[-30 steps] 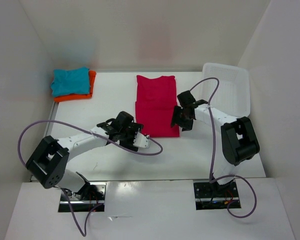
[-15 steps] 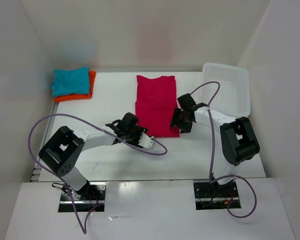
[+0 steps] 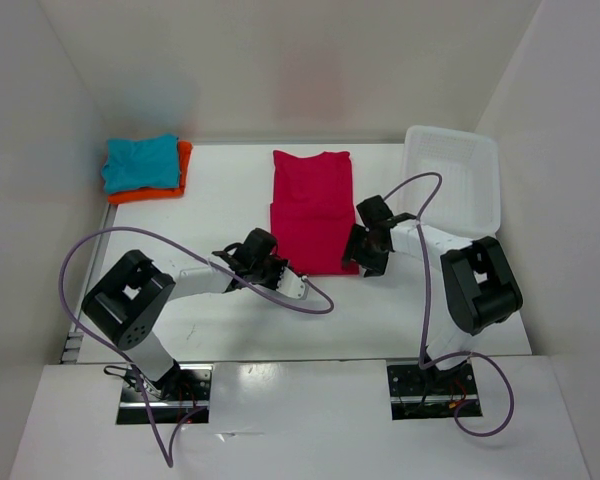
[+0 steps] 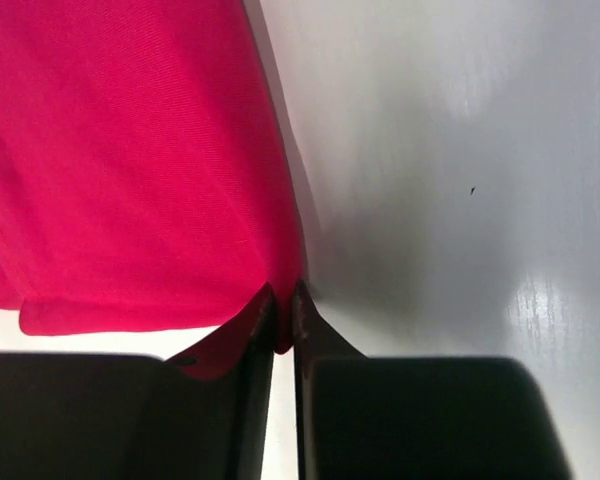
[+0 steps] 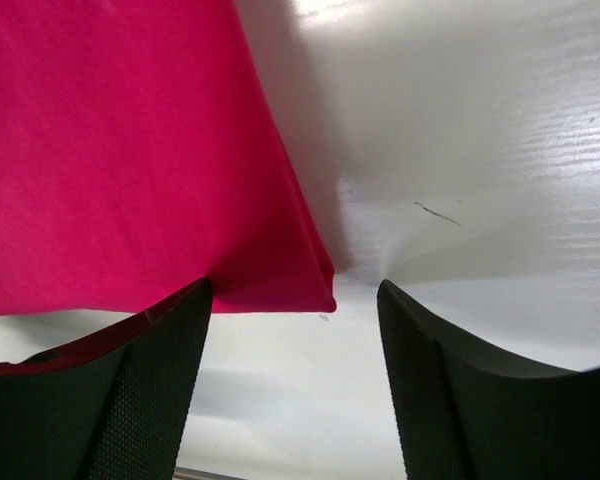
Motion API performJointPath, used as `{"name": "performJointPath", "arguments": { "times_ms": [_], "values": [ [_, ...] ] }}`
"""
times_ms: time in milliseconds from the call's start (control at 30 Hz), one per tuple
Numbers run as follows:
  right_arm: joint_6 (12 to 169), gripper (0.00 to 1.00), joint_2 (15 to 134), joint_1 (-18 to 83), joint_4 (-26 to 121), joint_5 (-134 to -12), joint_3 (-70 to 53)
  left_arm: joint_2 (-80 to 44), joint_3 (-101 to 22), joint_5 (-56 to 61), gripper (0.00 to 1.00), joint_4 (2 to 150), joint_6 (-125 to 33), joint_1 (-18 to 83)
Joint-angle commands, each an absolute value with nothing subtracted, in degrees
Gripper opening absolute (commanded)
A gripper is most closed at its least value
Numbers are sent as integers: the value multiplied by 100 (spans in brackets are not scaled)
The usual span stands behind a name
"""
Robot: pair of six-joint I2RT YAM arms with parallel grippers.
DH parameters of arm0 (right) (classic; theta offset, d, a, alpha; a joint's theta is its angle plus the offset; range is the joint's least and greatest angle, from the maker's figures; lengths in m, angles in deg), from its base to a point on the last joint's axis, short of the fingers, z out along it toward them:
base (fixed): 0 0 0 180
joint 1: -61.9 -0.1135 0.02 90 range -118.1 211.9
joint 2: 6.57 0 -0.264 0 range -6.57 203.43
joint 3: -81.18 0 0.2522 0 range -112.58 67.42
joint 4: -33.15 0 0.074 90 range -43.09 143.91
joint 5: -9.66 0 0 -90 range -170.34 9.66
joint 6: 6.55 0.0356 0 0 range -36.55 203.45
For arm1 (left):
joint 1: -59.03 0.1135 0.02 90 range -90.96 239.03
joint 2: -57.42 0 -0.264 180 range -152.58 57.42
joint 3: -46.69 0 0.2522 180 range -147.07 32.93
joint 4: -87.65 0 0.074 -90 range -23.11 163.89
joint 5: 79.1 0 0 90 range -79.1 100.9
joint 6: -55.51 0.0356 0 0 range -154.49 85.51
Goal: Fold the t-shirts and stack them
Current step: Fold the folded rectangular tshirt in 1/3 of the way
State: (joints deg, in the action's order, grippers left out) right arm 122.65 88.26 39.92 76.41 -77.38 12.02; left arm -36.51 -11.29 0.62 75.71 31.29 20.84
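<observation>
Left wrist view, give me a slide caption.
Left gripper pinches a corner of the pink-red t-shirt lying on the white table.

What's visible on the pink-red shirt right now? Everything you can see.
The pink-red shirt is plain soft knit cloth, lying flat on the white table near its middle, neck end away from the arms. Its sleeves are tucked in, giving a long rectangle, with a crosswise step halfway where the near part looks a little wider. The left gripper is pinched on the near left corner. The right gripper stands open around the near right corner, not closed on it.
</observation>
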Motion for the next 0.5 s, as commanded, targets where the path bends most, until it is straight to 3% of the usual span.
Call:
{"name": "performJointPath", "arguments": {
  "times_ms": [0, 200, 400, 467],
  "values": [
    [12432, 70, 8563, 3949, 7496, -7718, 1345, -3741, -1101, -131, 15, 7564, 3064, 2054],
    [12678, 58, 8616, 3949, 7187, -7647, 1398, -3741, -1154, -131, 4, 7564, 2958, 2054],
    [12793, 47, 8896, 3949, 6837, -7639, 1574, -3689, -1154, -193, 1, 7442, 2905, 2054],
    [12793, 37, 8975, 3949, 6758, -7569, 1626, -3636, -1154, -245, 1, 7441, 2844, 2054]
  ]
}}
